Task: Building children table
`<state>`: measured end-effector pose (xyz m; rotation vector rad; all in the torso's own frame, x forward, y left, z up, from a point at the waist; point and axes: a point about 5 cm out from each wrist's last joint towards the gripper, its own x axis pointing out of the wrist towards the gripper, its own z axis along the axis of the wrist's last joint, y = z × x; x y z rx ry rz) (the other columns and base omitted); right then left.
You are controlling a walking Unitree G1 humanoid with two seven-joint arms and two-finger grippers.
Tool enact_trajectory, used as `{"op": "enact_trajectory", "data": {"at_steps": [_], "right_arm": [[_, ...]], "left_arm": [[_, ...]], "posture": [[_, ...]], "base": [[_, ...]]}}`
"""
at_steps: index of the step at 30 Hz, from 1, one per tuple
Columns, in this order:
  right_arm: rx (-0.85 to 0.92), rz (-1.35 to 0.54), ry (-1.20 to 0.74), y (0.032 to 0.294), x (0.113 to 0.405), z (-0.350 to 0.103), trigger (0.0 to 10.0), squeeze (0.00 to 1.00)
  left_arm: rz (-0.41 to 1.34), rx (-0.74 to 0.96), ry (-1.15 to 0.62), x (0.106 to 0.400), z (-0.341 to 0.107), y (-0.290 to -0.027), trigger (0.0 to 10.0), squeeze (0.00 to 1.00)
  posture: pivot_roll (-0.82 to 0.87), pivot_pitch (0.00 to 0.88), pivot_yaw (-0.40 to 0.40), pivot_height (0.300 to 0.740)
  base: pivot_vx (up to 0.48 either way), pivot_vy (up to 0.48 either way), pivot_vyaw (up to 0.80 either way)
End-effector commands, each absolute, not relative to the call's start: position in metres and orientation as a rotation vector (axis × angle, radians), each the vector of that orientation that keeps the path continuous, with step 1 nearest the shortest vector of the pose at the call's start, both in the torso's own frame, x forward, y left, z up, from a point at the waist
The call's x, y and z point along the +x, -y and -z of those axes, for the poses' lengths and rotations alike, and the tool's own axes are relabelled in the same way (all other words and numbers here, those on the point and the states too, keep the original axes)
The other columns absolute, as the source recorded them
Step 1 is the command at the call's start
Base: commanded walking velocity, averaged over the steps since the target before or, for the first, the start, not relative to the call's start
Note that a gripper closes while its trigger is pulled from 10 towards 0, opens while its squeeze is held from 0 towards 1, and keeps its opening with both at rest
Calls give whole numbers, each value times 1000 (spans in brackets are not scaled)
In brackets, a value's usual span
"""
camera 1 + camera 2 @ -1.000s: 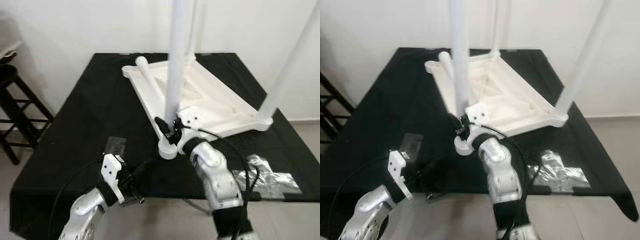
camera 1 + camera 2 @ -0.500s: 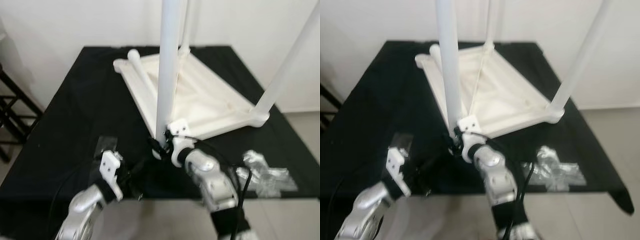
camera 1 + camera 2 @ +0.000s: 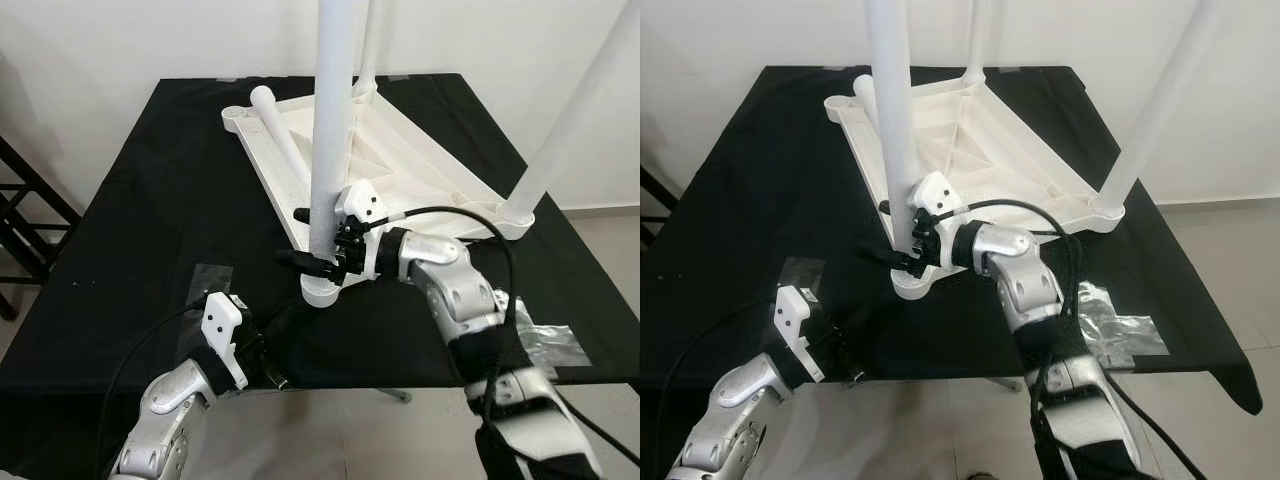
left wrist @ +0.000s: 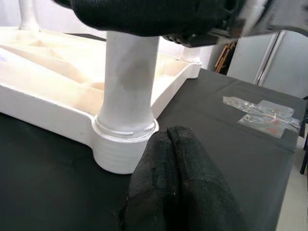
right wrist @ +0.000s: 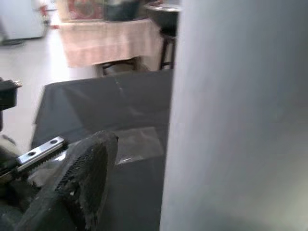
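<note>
Three legs are seated upright; nearest table leg (image 3: 328,150) is straddled by right gripper (image 3: 308,240), fingers spread. Left gripper (image 4: 178,187), closed and empty, is held near its socket (image 4: 122,147). Next judged: tighten by rotation.

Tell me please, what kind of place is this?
Probably a plain room in a home, used as a work corner: a black-covered table against a white wall, a tiled floor, a dark stool.

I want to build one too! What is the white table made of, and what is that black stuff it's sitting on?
The upside-down white table looks like moulded plastic: smooth, slightly glossy, with ribs underneath and a threaded-looking socket where the leg goes in. The black cover looks like matte cloth, since it drapes and wrinkles over the edge. The right gripper is around that leg.
</note>
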<state>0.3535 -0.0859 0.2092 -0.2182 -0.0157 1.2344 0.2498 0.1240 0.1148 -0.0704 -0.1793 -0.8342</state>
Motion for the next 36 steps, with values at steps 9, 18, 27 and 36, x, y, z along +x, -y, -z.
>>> {"op": "enact_trajectory", "data": {"at_steps": [9,18,27,36], "right_arm": [[-198,-1329,-3,92,359,-204,0,0],[-205,-1122,-10,108,360,-190,0,0],[-33,-456,-159,88,319,-128,0,0],[-77,-416,-150,81,316,-132,0,0]], "left_arm": [[835,-61,155,247,-109,-125,10000,0],[839,-64,154,247,-109,-126,10000,0],[835,-63,156,248,-110,-128,10000,0],[847,-55,148,248,-109,-130,10000,0]], "posture": [[60,111,-15,740],[51,114,-14,740],[48,124,-8,740],[39,115,-3,740]], "base": [[0,0,0],[0,0,0],[0,0,0],[0,0,0]]}}
